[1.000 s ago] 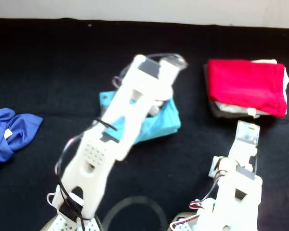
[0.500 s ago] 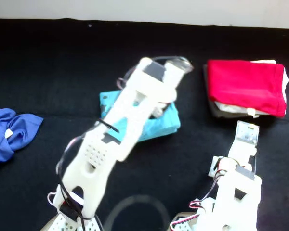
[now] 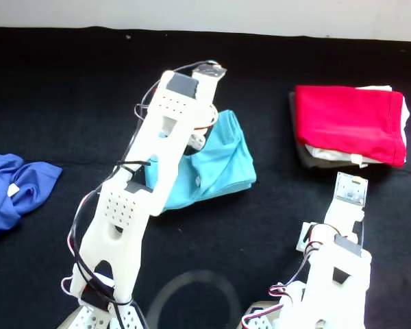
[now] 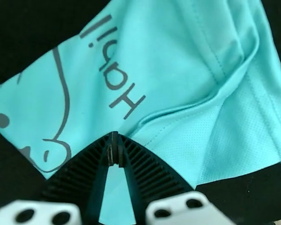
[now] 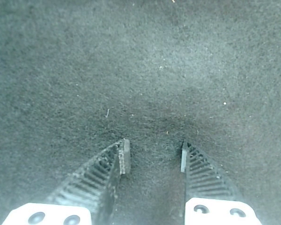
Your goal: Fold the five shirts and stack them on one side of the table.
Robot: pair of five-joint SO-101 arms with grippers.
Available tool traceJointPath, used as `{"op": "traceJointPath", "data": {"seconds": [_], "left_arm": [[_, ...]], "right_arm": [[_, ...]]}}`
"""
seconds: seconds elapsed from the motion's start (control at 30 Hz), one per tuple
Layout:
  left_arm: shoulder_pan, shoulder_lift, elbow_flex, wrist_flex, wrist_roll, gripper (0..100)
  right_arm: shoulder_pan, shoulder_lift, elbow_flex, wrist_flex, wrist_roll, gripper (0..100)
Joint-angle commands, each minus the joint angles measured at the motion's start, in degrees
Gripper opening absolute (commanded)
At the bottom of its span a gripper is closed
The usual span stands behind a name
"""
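Observation:
A teal shirt (image 3: 222, 164) with dark print lies mid-table, one side pulled up and bunched. My left arm (image 3: 168, 130) stretches over it. In the left wrist view my left gripper (image 4: 114, 152) is shut, its tips pinching a fold of the teal shirt (image 4: 178, 70). At the right a folded red shirt (image 3: 349, 120) tops a stack with white and dark folded shirts under it. A blue shirt (image 3: 14, 188) lies crumpled at the left edge. My right gripper (image 5: 153, 157) hangs open over bare black cloth, near the front right by the right arm (image 3: 349, 199).
The black table cloth (image 3: 89, 82) covers the whole table. A pale wall strip (image 3: 260, 14) runs along the far edge. Bare cloth lies between the teal shirt and the red stack, and along the back.
My left arm has swung left and back, dragging the teal shirt's far side with it; the shirt changed from a flat folded rectangle to a pulled-up shape. The right arm stayed still.

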Motion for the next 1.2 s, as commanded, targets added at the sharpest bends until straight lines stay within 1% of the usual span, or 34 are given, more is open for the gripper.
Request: {"op": "traceJointPath", "data": {"seconds": [0.0, 0.07, 0.17, 0.43, 0.6, 0.67, 1.0, 1.1, 1.17], "left_arm": [[1.0, 0.9, -0.4, -0.1, 1.6, 1], [2.5, 2.2, -0.7, -0.1, 3.9, 1], [6.2, 1.5, -0.7, -0.3, 5.3, 1], [16.0, -3.1, -0.6, 0.4, 5.3, 1], [19.2, -6.9, -0.7, 1.9, 5.3, 1], [18.7, -9.1, -0.4, 1.9, 4.9, 1], [5.1, -9.4, 0.0, 1.5, 4.8, 1], [5.1, -5.4, 0.6, 1.6, 5.0, 1], [6.7, -2.9, 0.6, 1.6, 5.2, 1]], "right_arm": [[0.0, 0.0, 0.7, -1.4, 0.2, 18.3], [0.0, 0.0, 0.7, -1.4, 0.2, 18.3], [0.0, 0.0, 0.7, -1.4, 0.2, 18.3], [0.0, 0.0, 0.7, -1.4, 0.2, 18.3], [0.0, 0.0, 0.7, -1.4, 0.2, 18.3], [0.0, 0.0, 0.7, -1.4, 0.2, 18.3], [0.0, 0.0, 0.7, -1.4, 0.2, 18.3], [0.0, 0.0, 0.7, -1.5, 0.2, 18.3], [0.0, 0.0, 0.7, -1.5, 0.2, 18.3]]}}
